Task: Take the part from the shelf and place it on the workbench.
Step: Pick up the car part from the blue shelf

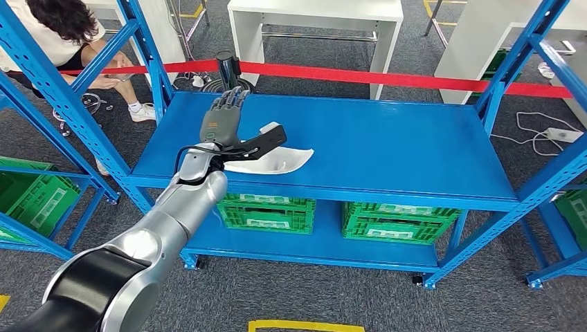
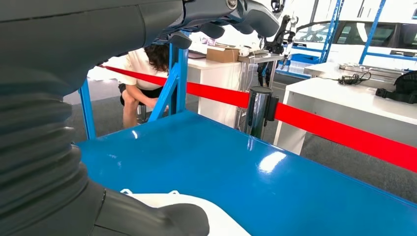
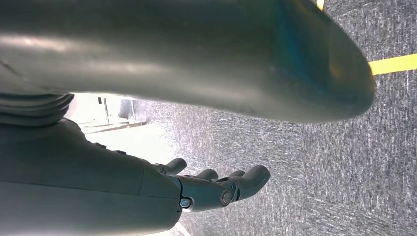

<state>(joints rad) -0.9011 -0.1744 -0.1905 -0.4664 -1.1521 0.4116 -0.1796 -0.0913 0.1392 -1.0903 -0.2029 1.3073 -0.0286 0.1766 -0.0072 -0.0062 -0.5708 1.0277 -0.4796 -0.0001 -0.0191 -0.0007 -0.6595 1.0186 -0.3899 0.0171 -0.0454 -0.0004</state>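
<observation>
Left hand (image 1: 223,119) is extended over the blue shelf (image 1: 387,145) in the head view, fingers straight and spread, thumb (image 1: 266,136) swung out above the near end of the white part (image 1: 271,160). Nothing is pinched. The part lies flat on the shelf just beneath and beside the thumb; this reads as an approach posture, the palm lined up for closing on the part's edge. Whether the thumb touches the part cannot be determined. A person (image 1: 66,34) sits beyond the hand, behind the frame and a red barrier tape (image 1: 387,76).

Left wrist view: the thumb (image 2: 162,221) overlies the part (image 2: 216,216), most of which is cut off or covered; contact is unclear. The fingers (image 2: 231,12) stand well apart from the thumb, above the shelf (image 2: 246,167).

Right wrist view: right hand (image 3: 196,189) hangs over grey carpet (image 3: 314,167), fingers loosely curved, apart, holding nothing. Its blurred dark grey thumb (image 3: 196,54) blocks much of the frame.
</observation>
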